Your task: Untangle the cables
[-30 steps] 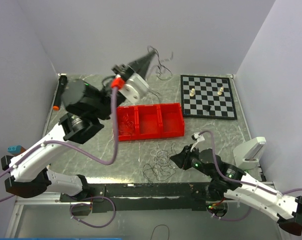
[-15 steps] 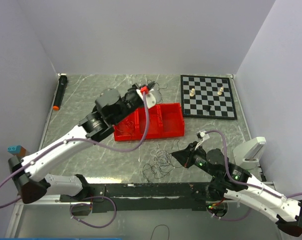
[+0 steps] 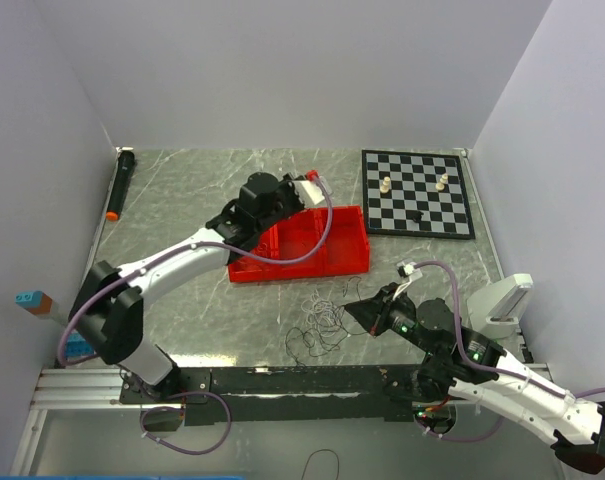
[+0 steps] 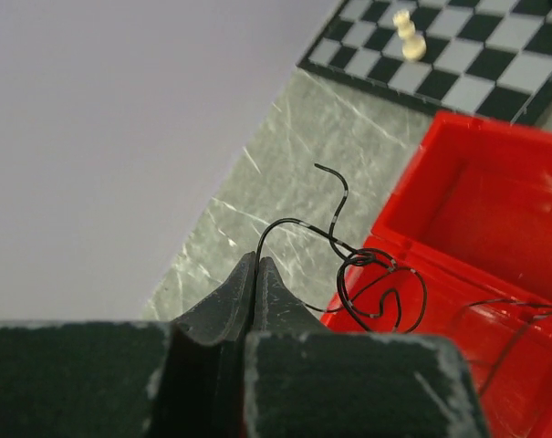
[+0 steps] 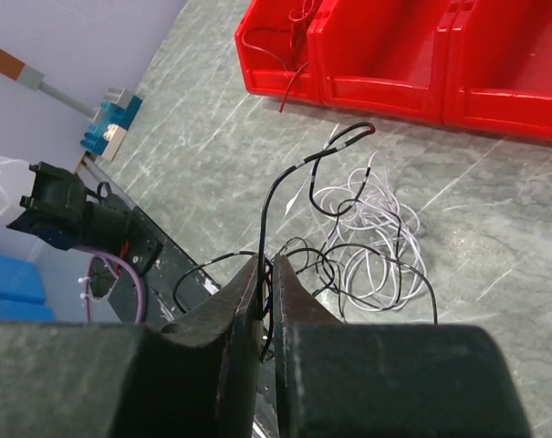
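Observation:
My left gripper (image 4: 257,260) is shut on a thin black cable (image 4: 385,283), which curls into a loop over the back rim of the red tray (image 4: 494,182). From above, that gripper (image 3: 312,195) is well above the table at the tray's (image 3: 347,260) far edge. The other cables (image 3: 322,325) lie in a loose tangle on the table in front of the tray. There my right gripper (image 5: 268,265) is shut on a black cable (image 5: 285,182) that rises in an arc between its fingers. White cable coils (image 5: 376,228) lie just beyond. A red cable (image 5: 294,55) hangs in the tray's end compartment.
A chessboard (image 3: 418,195) with a few pieces lies at the back right. A black marker with an orange tip (image 3: 118,185) rests along the left wall. A white object (image 3: 504,300) sits at the right edge and a blue block (image 3: 27,298) at the left edge.
The left arm has come down from high at the back to the tray's far rim, carrying its black cable. The right gripper's fingers have closed on a black cable at the tangle.

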{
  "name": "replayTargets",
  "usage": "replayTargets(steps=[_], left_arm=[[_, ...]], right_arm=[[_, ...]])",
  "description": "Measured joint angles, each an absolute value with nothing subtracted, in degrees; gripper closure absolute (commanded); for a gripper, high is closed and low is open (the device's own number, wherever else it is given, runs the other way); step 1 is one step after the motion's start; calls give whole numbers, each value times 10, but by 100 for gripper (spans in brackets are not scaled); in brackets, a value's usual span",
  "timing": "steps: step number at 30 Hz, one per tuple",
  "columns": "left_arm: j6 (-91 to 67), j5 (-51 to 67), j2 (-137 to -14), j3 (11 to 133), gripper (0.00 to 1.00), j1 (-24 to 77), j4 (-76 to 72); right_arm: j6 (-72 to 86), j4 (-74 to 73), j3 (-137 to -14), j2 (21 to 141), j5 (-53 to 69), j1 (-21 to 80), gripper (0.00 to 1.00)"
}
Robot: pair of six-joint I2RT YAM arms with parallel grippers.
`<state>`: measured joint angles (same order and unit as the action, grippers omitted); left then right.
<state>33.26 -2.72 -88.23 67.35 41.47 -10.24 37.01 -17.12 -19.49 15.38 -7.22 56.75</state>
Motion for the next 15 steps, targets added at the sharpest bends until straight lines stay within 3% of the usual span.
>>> replayTargets(steps=[6,13,15], left_arm=[[336,-50,-947,666,99,413,-100],[316,-48,-1030,750,68,406,24],[311,-28,-1023,752,63,405,46]], right_arm=[[370,-171,-195,143,-77,568,87],[369,-170,-195,143,-78,568,87],[368,-167,-196,147,-78,568,87]])
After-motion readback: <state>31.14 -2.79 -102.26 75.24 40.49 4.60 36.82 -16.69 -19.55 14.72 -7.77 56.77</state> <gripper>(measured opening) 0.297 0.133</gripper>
